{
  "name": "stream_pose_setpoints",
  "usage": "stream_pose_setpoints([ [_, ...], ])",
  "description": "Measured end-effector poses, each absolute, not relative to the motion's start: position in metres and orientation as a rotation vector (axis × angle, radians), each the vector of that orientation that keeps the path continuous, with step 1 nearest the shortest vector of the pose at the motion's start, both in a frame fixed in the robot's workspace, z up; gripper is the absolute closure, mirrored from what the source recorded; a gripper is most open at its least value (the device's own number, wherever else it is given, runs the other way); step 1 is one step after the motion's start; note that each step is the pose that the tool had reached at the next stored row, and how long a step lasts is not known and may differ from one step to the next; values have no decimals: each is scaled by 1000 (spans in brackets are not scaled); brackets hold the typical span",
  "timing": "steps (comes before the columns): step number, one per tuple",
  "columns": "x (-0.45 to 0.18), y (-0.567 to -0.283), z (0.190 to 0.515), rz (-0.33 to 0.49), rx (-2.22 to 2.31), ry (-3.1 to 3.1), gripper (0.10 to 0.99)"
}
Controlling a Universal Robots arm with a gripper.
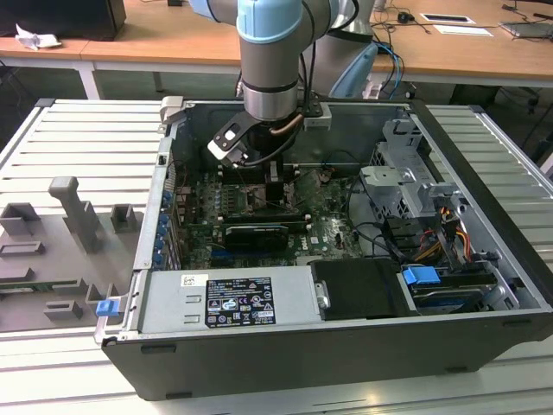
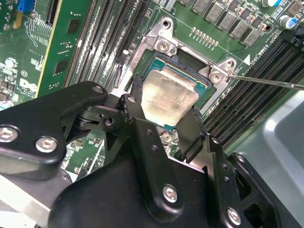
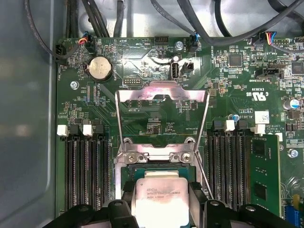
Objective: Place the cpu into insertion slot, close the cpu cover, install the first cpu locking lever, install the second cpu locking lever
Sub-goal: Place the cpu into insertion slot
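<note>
My gripper point(image 1: 263, 173) reaches down into the open computer case point(image 1: 518, 285) over the motherboard point(image 1: 324, 226). In both wrist views its black fingers point(image 2: 136, 95) press against two opposite edges of the cpu point(image 2: 167, 97), a silvery square chip point(image 3: 159, 199). The cpu lies in or just above the insertion slot point(image 2: 186, 65); I cannot tell if it is seated. The slot's silver rim point(image 3: 156, 155) shows beyond the chip. The cpu cover point(image 3: 161, 95) stands swung open. A thin wire locking lever point(image 2: 268, 81) sticks out beside the slot, unlatched.
Long black memory slots point(image 3: 85, 171) flank the socket on both sides. A black expansion card point(image 1: 255, 233), a silver drive cage point(image 1: 406, 181) with cables and a power supply point(image 1: 225, 298) crowd the case. Grey fixtures point(image 1: 78, 216) sit on the table at the exterior view's left.
</note>
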State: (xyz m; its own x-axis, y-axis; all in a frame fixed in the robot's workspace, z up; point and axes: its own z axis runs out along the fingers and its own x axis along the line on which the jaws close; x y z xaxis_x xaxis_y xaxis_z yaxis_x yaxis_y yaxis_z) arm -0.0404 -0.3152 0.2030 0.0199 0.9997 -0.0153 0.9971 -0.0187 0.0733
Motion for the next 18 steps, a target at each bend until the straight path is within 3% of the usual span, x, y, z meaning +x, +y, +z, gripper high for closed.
stream_pose_setpoints([
  [3, -40, -315, 203, 63, 2197, 2155, 541],
  [4, -40, -315, 203, 63, 2197, 2155, 475],
  [12, -40, -315, 208, 63, 2197, 2155, 475],
  [14, -40, -315, 210, 61, 2198, 2156, 624],
  [15, -40, -315, 210, 59, 2198, 2156, 741],
  [16, -40, -315, 211, 58, 2198, 2156, 741],
  [18, -39, -315, 212, 56, 2199, 2157, 859],
])
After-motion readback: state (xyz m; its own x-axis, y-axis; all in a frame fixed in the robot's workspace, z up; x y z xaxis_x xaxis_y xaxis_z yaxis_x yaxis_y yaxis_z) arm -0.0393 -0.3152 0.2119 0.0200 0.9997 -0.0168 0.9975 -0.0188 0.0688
